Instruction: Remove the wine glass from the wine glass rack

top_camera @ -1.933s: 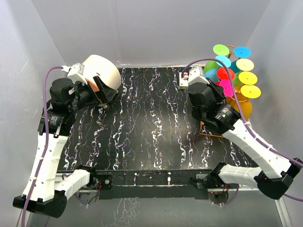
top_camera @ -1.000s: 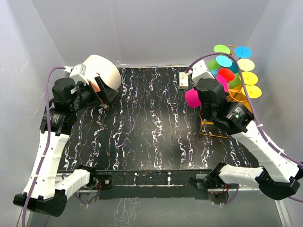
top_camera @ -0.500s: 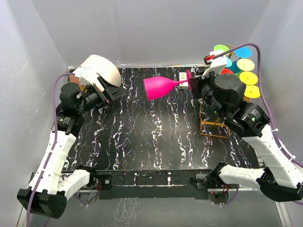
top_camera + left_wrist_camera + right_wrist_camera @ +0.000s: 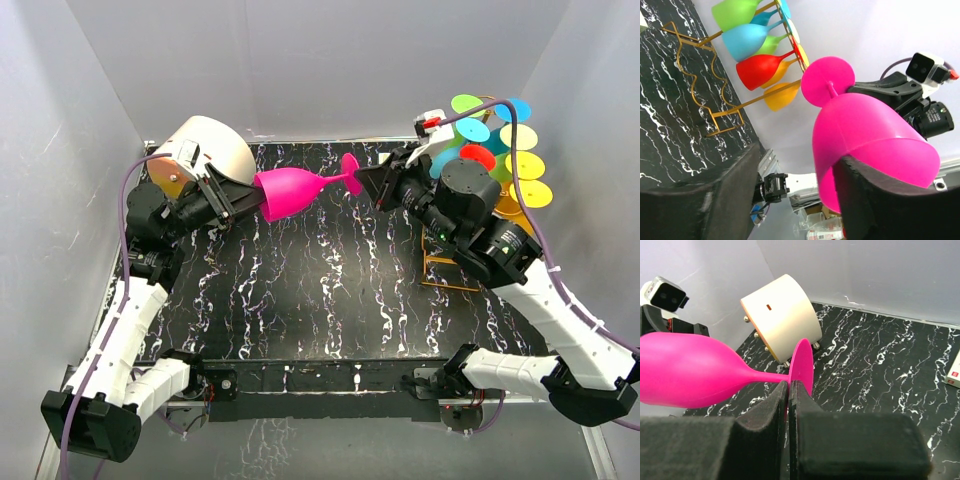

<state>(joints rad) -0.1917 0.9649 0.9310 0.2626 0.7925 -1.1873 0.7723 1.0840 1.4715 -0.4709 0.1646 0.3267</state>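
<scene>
At right gripper, seemingly: wine glass

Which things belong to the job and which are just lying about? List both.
Job: pink glass, rack, right pincer shut on its foot, left pincer open at its bowl.
Lying about: cream drum, other glasses, white box.

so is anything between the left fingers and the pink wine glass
Nothing visible: the bowl of the wine glass lies between the left fingers, with a gap on one side, while the right fingers pinch its foot.
</scene>
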